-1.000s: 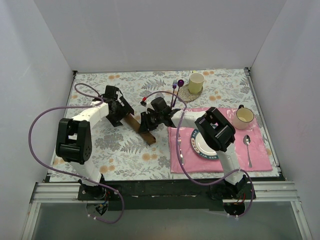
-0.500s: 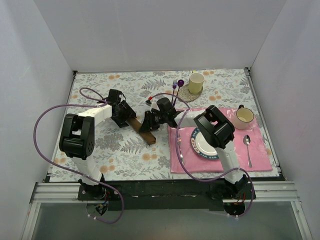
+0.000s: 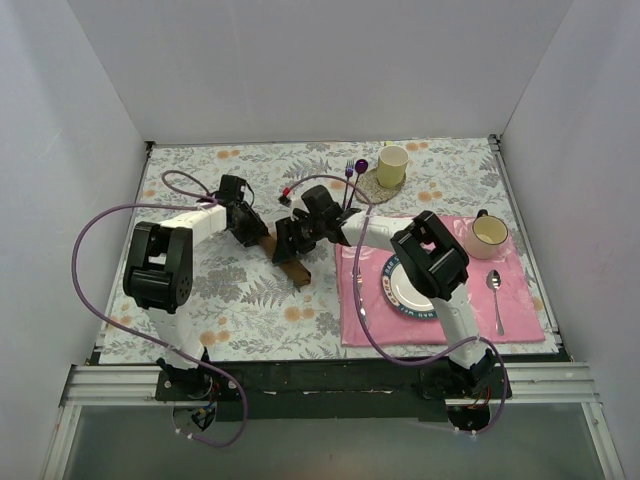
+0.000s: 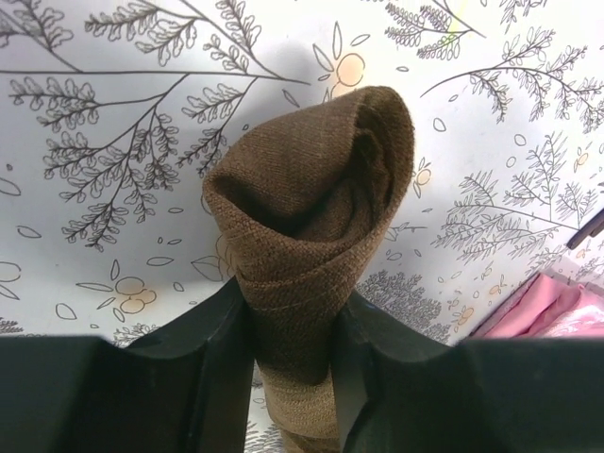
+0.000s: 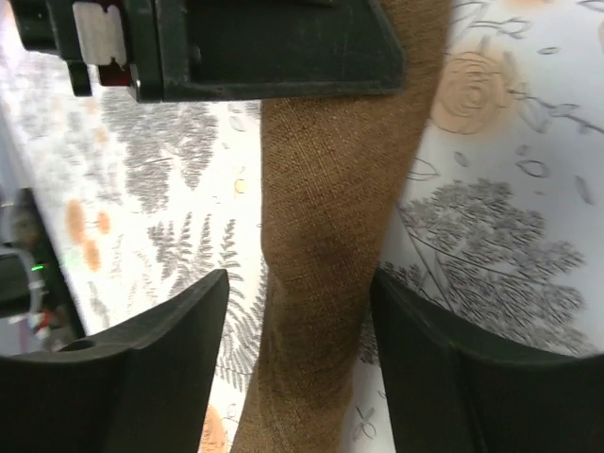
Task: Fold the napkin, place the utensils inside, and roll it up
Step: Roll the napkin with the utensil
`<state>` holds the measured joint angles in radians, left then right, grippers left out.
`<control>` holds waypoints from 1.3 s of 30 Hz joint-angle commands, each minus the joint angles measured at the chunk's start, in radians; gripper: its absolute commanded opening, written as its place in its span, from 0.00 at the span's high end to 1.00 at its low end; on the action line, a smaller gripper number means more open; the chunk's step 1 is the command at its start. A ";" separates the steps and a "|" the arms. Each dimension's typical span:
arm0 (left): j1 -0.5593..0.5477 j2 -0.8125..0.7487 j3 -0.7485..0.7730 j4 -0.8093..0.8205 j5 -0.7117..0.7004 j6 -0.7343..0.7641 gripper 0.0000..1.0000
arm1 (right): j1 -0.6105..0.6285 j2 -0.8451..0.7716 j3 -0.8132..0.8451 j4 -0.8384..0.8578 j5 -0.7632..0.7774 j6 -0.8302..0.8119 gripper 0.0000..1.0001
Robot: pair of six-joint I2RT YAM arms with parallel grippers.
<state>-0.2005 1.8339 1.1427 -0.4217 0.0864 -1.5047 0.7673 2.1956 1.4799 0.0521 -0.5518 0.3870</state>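
Note:
The napkin [image 3: 295,270] is a dark brown roll lying aslant on the floral tablecloth, left of the pink mat. In the left wrist view its spiral end [image 4: 311,208] points away, and my left gripper [image 4: 288,297] is shut on it, both fingers pressed to the cloth. My right gripper [image 5: 300,278] straddles the roll [image 5: 330,236] further along, open, with a gap on each side. From above, the left gripper [image 3: 258,228] is at the roll's far end and the right gripper near its middle. A purple fork and spoon [image 3: 353,170] lie near the back.
A pink placemat [image 3: 520,310] at right holds a plate [image 3: 395,290], a silver spoon [image 3: 495,288], a fork [image 3: 362,305] and a mug [image 3: 488,235]. A yellow cup [image 3: 392,163] stands on a coaster at the back. White walls enclose the table.
My left gripper has moved onto the roll's far end and shut on it. My right gripper has opened around the roll and shifted slightly left.

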 commanded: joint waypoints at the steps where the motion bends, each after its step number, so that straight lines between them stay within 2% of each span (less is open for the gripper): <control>1: -0.004 0.027 0.075 -0.051 0.019 0.029 0.71 | 0.042 -0.066 0.066 -0.253 0.306 -0.236 0.28; 3: -0.004 0.042 0.104 -0.068 0.030 0.037 0.72 | 0.088 -0.071 0.103 -0.299 0.401 -0.276 0.24; 6: -0.004 0.060 0.137 -0.106 0.049 0.058 0.72 | 0.159 -0.060 0.149 -0.331 0.650 -0.361 0.21; 12: -0.004 0.094 0.172 -0.157 0.079 0.084 0.73 | 0.266 0.002 0.239 -0.360 0.909 -0.473 0.18; 16: -0.004 0.097 0.173 -0.166 0.093 0.092 0.73 | 0.296 0.039 0.257 -0.357 0.992 -0.507 0.19; 20: -0.004 0.097 0.178 -0.173 0.096 0.106 0.74 | 0.296 0.035 0.220 -0.325 1.012 -0.499 0.28; 22: -0.004 0.094 0.177 -0.175 0.093 0.112 0.74 | 0.293 0.032 0.211 -0.316 1.003 -0.488 0.32; 25: -0.004 0.087 0.180 -0.177 0.084 0.121 0.74 | 0.283 0.032 0.198 -0.314 0.974 -0.465 0.48; 26: -0.004 0.084 0.181 -0.177 0.082 0.124 0.73 | 0.279 0.029 0.194 -0.316 0.962 -0.456 0.50; 29: -0.004 0.067 0.190 -0.180 0.069 0.136 0.55 | 0.253 0.010 0.168 -0.301 0.877 -0.407 0.58; 30: -0.002 0.055 0.193 -0.180 0.064 0.138 0.45 | 0.245 0.003 0.154 -0.288 0.818 -0.393 0.59; 31: -0.002 0.050 0.196 -0.181 0.053 0.139 0.41 | 0.225 -0.006 0.136 -0.272 0.781 -0.355 0.63; 34: -0.002 0.033 0.215 -0.190 0.044 0.146 0.32 | 0.184 -0.037 0.074 -0.210 0.646 -0.306 0.64; 38: -0.002 0.011 0.230 -0.196 0.041 0.143 0.28 | 0.123 -0.054 0.013 -0.137 0.459 -0.196 0.65; 39: -0.002 0.008 0.232 -0.200 0.044 0.141 0.27 | 0.092 -0.054 -0.013 -0.092 0.370 -0.172 0.65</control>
<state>-0.2012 1.9343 1.3369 -0.5941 0.1486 -1.3750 0.9295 2.1674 1.5436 -0.1184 0.0841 0.0830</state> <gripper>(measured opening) 0.717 0.373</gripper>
